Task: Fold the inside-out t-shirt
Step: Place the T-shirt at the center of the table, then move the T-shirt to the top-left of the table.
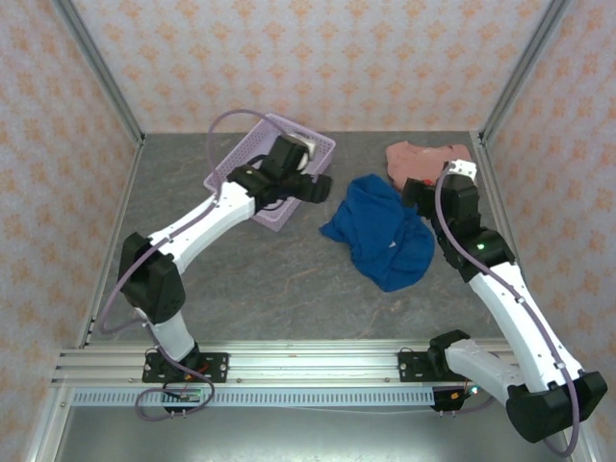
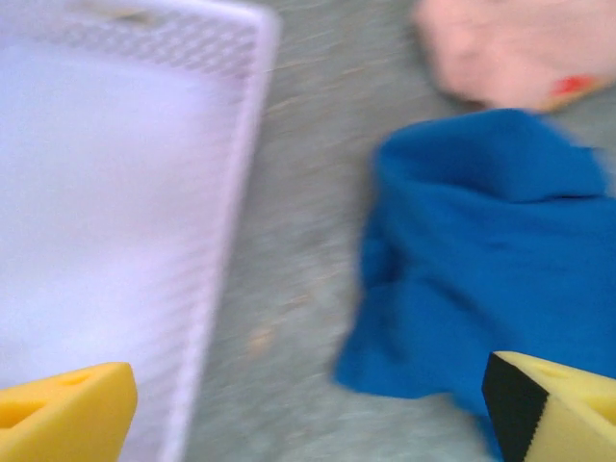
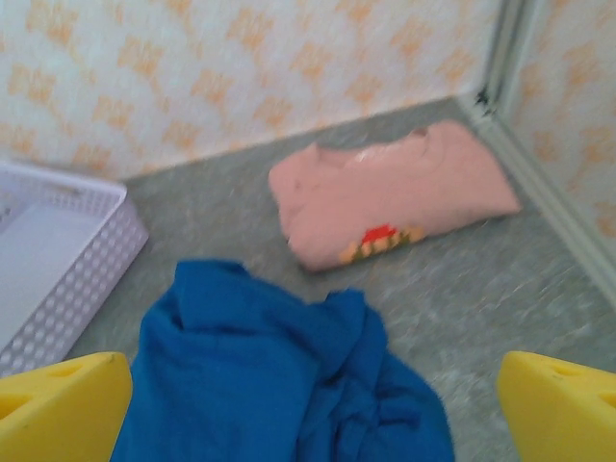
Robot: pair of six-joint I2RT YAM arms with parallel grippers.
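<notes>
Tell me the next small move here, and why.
Probably lower the right tool onto the blue t-shirt and pinch an edge, to start spreading it flat. The shirt lies bunched in a heap beside the pink shirt, not laid out, and that tool hangs open high above its edge, holding nothing.

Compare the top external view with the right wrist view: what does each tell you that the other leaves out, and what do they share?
Top external adds the arms' layout: the left arm reaches over the lavender basket, and the right arm bends beside the crumpled blue t-shirt. Right wrist adds the red-and-yellow print on the pink shirt and the right gripper, yellow fingers spread wide. Both share the t-shirt, pink shirt, basket, grey table and patterned wall.
</notes>
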